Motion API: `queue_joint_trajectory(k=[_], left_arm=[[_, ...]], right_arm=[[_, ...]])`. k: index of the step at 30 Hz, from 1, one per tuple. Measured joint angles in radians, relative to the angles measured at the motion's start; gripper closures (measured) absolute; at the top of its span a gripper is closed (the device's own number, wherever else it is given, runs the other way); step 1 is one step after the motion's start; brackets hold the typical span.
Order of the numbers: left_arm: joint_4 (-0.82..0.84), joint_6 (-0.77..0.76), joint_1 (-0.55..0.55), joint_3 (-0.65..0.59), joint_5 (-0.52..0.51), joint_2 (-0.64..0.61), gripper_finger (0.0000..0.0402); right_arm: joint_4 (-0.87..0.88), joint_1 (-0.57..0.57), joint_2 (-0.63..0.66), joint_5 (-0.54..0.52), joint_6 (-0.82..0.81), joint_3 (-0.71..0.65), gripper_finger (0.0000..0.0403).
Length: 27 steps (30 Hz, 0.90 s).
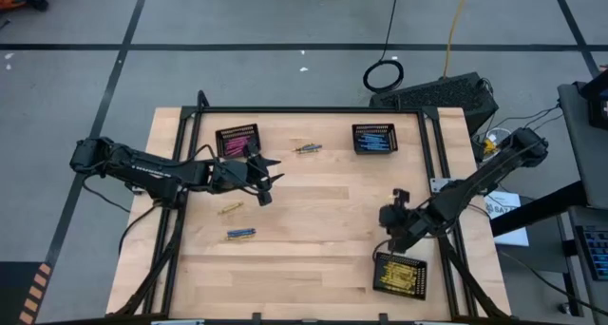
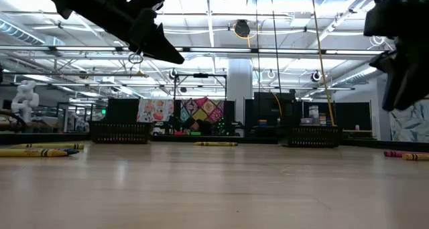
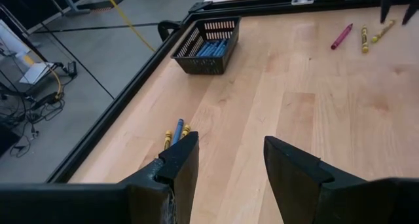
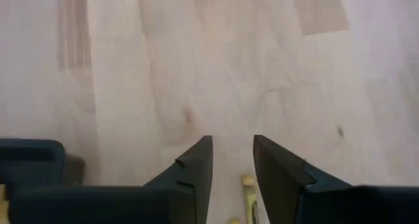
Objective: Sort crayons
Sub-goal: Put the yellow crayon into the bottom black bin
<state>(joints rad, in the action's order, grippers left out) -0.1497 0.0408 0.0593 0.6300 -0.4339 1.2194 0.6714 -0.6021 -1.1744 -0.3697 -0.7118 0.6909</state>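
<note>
My left hand (image 1: 267, 178) hovers with fingers apart and nothing between them, just beside the pink basket (image 1: 237, 140). 2 loose groups of crayons lie nearest it: a yellow one (image 1: 231, 208) just below, a blue one (image 1: 240, 234) farther down, both with long axes running across the table (image 1: 323, 249). A third group (image 1: 307, 148) lies up-right. My right hand (image 1: 395, 214) is over bare table just beyond the yellow basket (image 1: 399, 274), fingers apart, empty. I judge the left arm nearer.
</note>
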Motion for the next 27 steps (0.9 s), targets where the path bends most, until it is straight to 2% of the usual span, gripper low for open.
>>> queue_joint_trajectory(k=[2, 6, 11, 15, 20, 23, 27], left_arm=[[0.0, -0.002, 0.0, 0.0, 0.0, 0.0, 0.0228], [0.0, -0.002, 0.0, 0.0, 0.0, 0.0, 0.0228], [0.001, -0.002, 0.0, 0.0, 0.0, 0.0, 0.0228], [0.005, -0.003, 0.0, 0.0, 0.0, 0.0, 0.0228], [0.012, -0.008, 0.0, 0.0, 0.001, 0.0, 0.0228], [0.012, -0.009, 0.0, 0.001, 0.001, 0.0, 0.0228], [0.011, -0.008, 0.0, 0.001, 0.001, 0.0, 0.0228]], right_arm=[[0.073, 0.006, 0.043, 0.026, -0.067, 0.011, 0.0302], [0.211, -0.008, 0.11, 0.152, -0.203, -0.008, 0.0275], [0.219, -0.046, 0.132, 0.289, -0.297, -0.096, 0.0232], [0.206, -0.062, 0.118, 0.331, -0.355, -0.16, 0.0222], [0.092, -0.064, 0.093, 0.369, -0.35, -0.208, 0.0246], [0.035, -0.064, 0.064, 0.367, -0.303, -0.226, 0.0276], [0.047, -0.064, 0.018, 0.364, -0.289, -0.234, 0.0324]])
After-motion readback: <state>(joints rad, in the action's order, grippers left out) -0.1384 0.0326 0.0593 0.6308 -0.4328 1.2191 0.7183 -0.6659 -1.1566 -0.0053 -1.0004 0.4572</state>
